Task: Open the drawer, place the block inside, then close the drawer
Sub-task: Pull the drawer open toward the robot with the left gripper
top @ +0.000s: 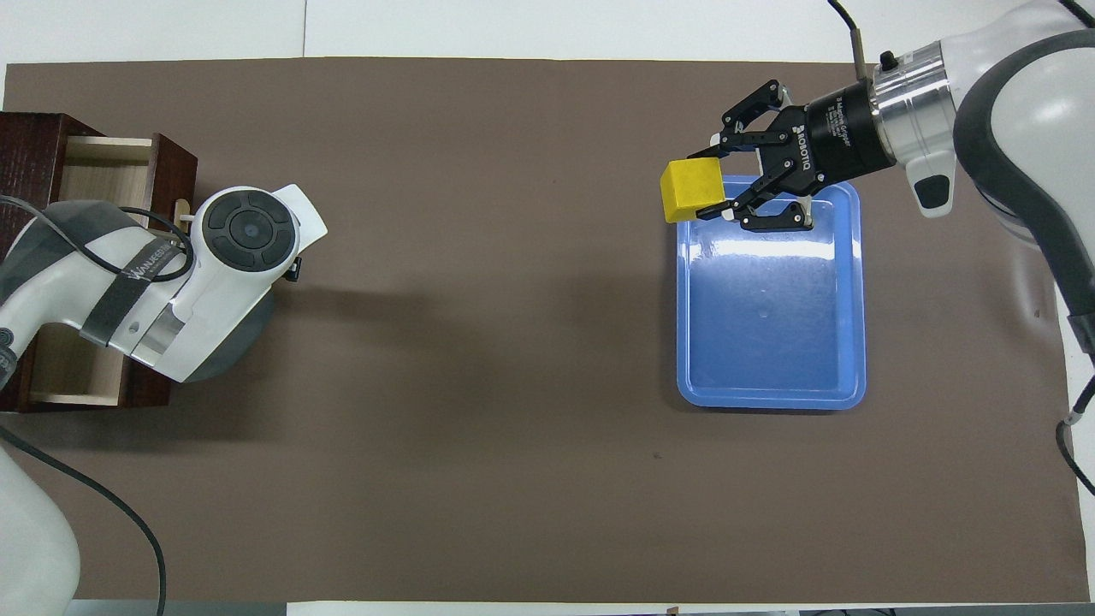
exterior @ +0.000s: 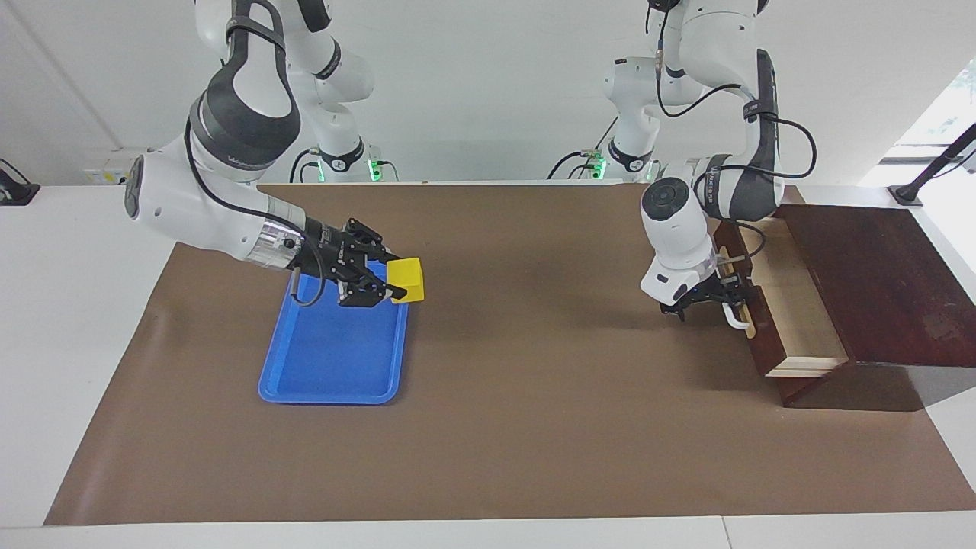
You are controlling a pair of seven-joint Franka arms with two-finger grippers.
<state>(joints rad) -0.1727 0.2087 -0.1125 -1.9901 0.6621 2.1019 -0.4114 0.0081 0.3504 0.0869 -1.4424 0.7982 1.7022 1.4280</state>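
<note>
The right gripper (exterior: pixel 390 284) holds the small yellow cube block (exterior: pixel 406 280) between its closed jaws, in the air over the edge of the flat blue plastic tray (exterior: pixel 329 358) on the brown-covered bench (exterior: pixel 534 427). At the left arm's end, the dark reddish-brown wooden drawer (exterior: pixel 793 316) stands pulled open, its pale interior showing. The left gripper (exterior: pixel 724 299) is at the white bar handle (exterior: pixel 736 316); whether its jaws grip it cannot be told.
</note>
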